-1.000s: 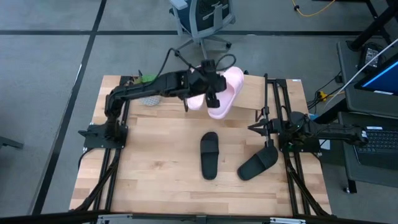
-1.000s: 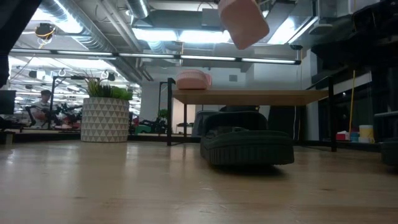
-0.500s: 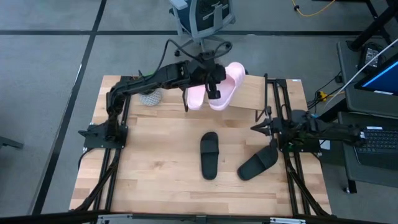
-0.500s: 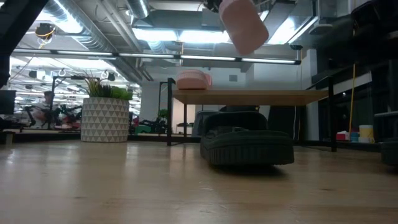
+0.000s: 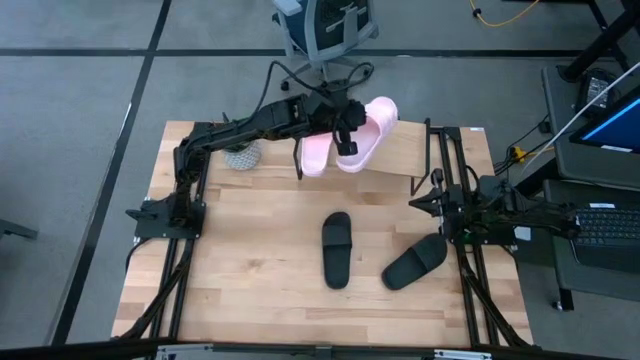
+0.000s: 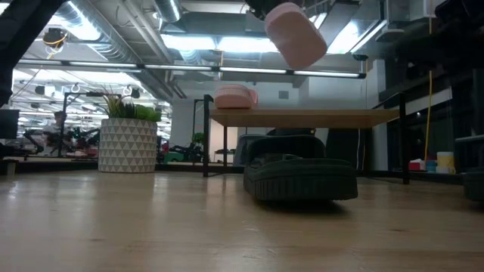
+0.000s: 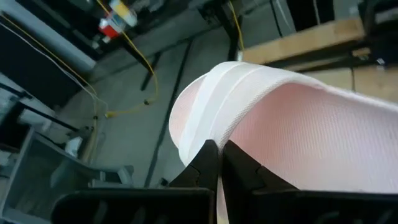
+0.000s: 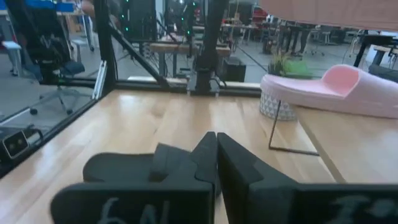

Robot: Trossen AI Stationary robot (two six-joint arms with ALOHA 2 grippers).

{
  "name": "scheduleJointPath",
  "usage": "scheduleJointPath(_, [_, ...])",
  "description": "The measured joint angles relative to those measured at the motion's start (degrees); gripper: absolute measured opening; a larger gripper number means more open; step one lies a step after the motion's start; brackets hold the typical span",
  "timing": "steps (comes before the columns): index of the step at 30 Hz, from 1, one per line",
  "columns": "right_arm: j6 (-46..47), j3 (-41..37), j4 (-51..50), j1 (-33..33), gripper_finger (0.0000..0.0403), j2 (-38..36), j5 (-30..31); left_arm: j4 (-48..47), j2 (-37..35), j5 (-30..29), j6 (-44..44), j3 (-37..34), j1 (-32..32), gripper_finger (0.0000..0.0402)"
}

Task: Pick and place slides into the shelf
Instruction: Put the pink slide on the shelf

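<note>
The left gripper (image 5: 345, 135) is clamped on a pink slide (image 5: 366, 140), held tilted in the air above the shelf (image 5: 400, 155). A second pink slide (image 5: 314, 153) already lies on the plank. This looks like the placing step: next the slide must come down flat beside its mate, where bare plank remains toward the right end. The right gripper (image 5: 436, 205), fingers together, waits near two black slides (image 5: 337, 248) on the table.
</note>
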Motion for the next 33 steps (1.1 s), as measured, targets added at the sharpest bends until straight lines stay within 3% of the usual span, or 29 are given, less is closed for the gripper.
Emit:
scheduleJointPath(8, [0.47, 0.02, 1.58, 0.00, 0.0011, 0.07, -0.47, -0.02, 2.67, -1.13, 0.18, -0.01, 0.33, 0.0000])
scheduleJointPath(13, [1.27, 0.02, 1.34, 0.00, 0.0023, 0.03, -0.49, 1.61, 3.90, -6.22, 0.37, 0.06, 0.29, 0.0000])
scheduleJointPath(18, [1.41, 0.02, 0.54, 0.00, 0.0025, 0.03, -0.49, 3.85, 5.63, -7.74, 1.35, 0.12, 0.40, 0.0000])
scheduleJointPath(24, [2.53, 0.02, -0.21, 0.00, 0.0025, 0.13, -0.46, 3.35, 8.76, -14.99, 4.31, 0.03, 0.22, 0.0000])
scheduleJointPath(33, [2.56, 0.02, -1.54, -0.02, 0.0025, 0.17, -0.47, 3.54, 9.47, -16.27, 4.59, 0.03, 0.19, 0.0000])
